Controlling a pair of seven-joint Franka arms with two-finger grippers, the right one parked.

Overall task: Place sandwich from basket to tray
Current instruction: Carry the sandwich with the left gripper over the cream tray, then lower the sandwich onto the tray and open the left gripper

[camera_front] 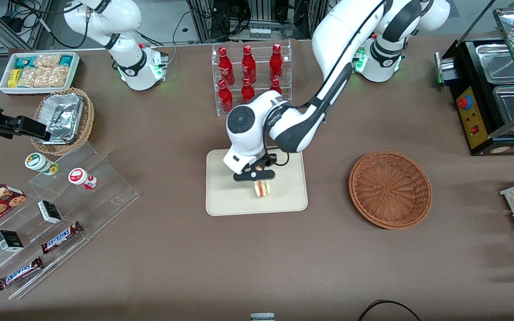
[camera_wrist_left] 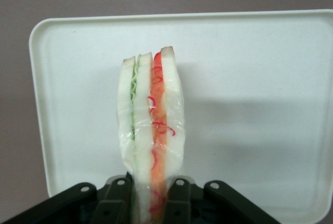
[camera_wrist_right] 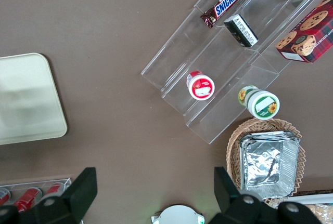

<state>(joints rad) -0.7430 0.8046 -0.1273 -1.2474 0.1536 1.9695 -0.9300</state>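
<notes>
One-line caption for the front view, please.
Gripper holds the sandwich over the tray; basket sits empty.

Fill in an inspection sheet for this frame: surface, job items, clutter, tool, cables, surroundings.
Surface: brown table, no spills seen.
Sandwich: wrapped in clear film, held on edge over the tray; contact with the tray cannot be told.
Tray: nothing lying on it.
Basket: empty, toward the working arm's end.
Clutter: foil basket, snack bin, red bottles rack, clear tiered stand with bars and cups, toward the parked arm's end.
Tool: above the tray, shut on the sandwich.
Cables: one black loop at the table edge nearest the camera.
Surroundings: black food warmer.
</notes>
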